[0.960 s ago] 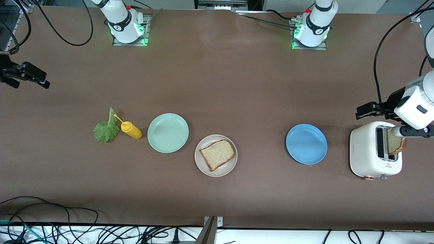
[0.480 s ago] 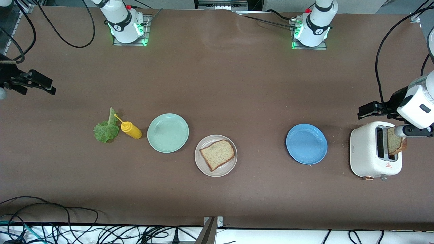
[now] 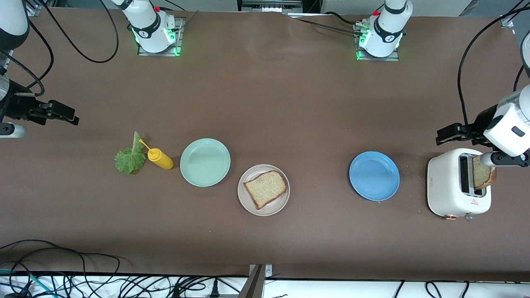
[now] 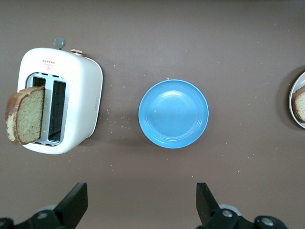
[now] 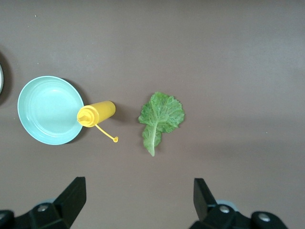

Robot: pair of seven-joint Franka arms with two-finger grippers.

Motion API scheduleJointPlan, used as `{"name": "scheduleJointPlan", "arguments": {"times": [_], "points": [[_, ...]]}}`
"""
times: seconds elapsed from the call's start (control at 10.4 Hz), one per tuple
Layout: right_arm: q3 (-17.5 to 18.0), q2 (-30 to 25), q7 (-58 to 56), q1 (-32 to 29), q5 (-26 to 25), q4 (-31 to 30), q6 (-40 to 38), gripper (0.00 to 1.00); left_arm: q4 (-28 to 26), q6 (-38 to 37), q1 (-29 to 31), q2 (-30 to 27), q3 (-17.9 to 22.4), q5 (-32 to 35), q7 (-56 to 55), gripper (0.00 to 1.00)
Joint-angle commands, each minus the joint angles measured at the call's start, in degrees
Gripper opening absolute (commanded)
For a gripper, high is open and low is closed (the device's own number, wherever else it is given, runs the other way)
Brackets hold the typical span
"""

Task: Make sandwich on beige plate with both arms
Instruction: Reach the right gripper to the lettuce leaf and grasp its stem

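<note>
Brown crusted bread slice (image 3: pixel 265 188) flat on beige plate (image 3: pixel 249 203), crinkly green lettuce leaf (image 3: pixel 130 159) on table, both jaws wide, empty

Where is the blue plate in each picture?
Front view: the blue plate lies between the beige plate and the toaster.
Left wrist view: it sits in the middle, beside the toaster.
Right wrist view: not in it.
Shared landmark: the toaster, with bread sticking out.

arms (image 3: pixel 145 22): white, rounded | black joint bands | green base lights
</note>
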Motion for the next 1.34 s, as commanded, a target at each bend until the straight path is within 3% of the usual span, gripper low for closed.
{"name": "scheduleJointPlan", "arguments": {"times": [0.0, 0.29, 0.77, 1.06, 1.25], "points": [[0.3, 2.9, -1.3, -0.4, -1.5, -0.4, -0.5, 1.0, -1.0, -0.3, -0.1, -1.4, 0.1, 1.9, 0.8, 1.0], [0.3, 2.8, -1.3, -0.4, -2.5, -11.2, 9.4, 1.0, -0.8, -0.2, 0.0, -1.3, 0.1, 2.0, 0.9, 1.0], [-0.9, 6.1, -0.9, -0.7, -2.0, -31.6, 38.3, 1.0, -0.8, -0.2, 0.1, -1.1, 0.1, 2.0, 0.9, 1.0], [-0.9, 12.5, -0.3, -0.9, -0.6, -32.7, 41.1, 1.0, -0.9, -0.2, 0.1, -1.0, 0.1, 2.0, 0.9, 1.0], [-0.9, 14.9, -0.5, -0.9, 5.0, -32.4, 41.5, 1.0, -0.8, -0.2, -0.1, -1.0, 0.1, 2.0, 0.9, 1.0]]}}
